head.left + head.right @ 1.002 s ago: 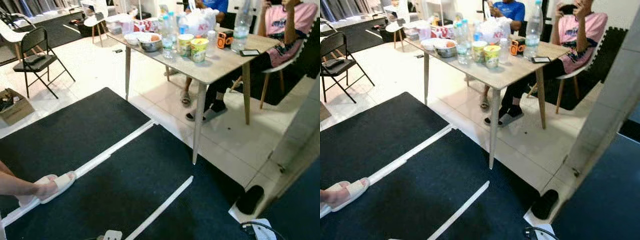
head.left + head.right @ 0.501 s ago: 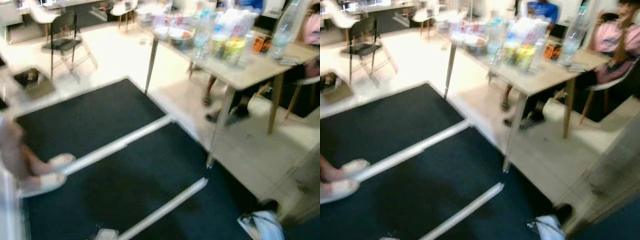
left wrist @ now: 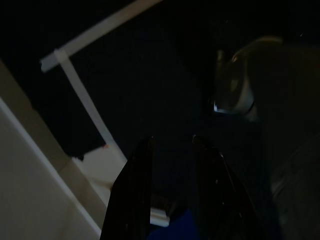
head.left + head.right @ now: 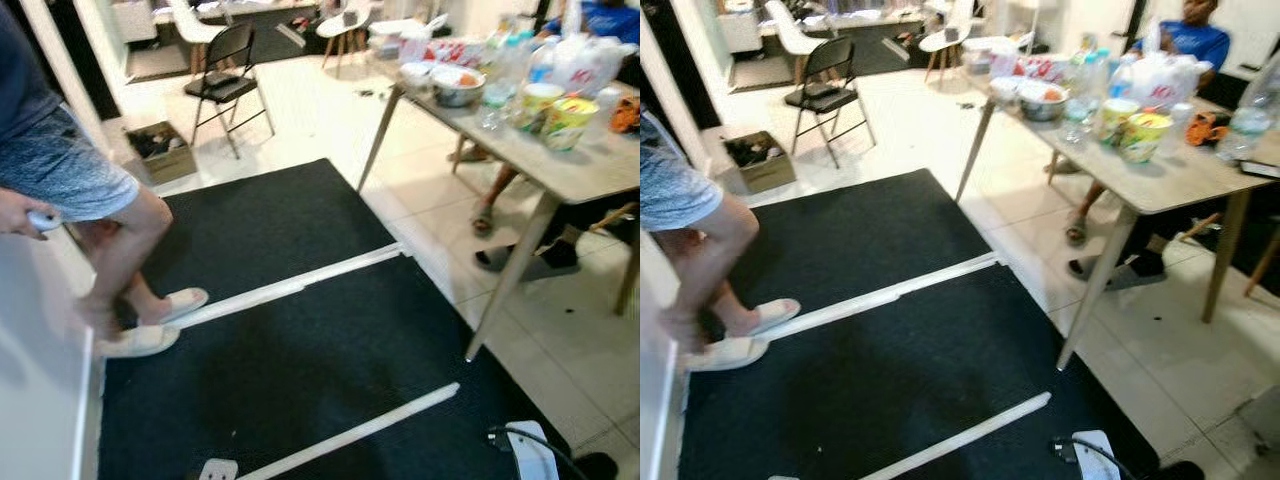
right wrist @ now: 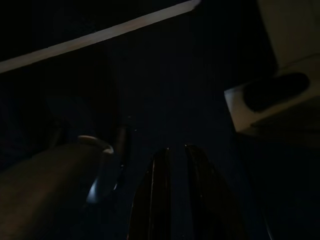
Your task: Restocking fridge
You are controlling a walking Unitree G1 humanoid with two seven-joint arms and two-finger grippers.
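1. Camera has swung to the robot's left since a second ago: the table point(image 4: 560, 175) slid toward the right edge, and a person's legs point(image 4: 125, 260) in pale slippers now stand on the black mat point(image 4: 290, 350) at the left. That's the view turning, not things moving.
2. For you that reads as walking or turning (no fridge or stock item can be made out, so where the task's things are can't be told).
3. Left gripper point(image 3: 170, 165) hangs over the dark mat, fingers a little apart, holding nothing.
4. Right gripper point(image 5: 175, 165) hangs likewise, fingers nearly together, nothing between them.
5. Head views give the bowl point(image 4: 457, 85), cups point(image 4: 568, 120) and folding chair point(image 4: 830, 90); wrist views add white strips point(image 5: 100, 35) up close
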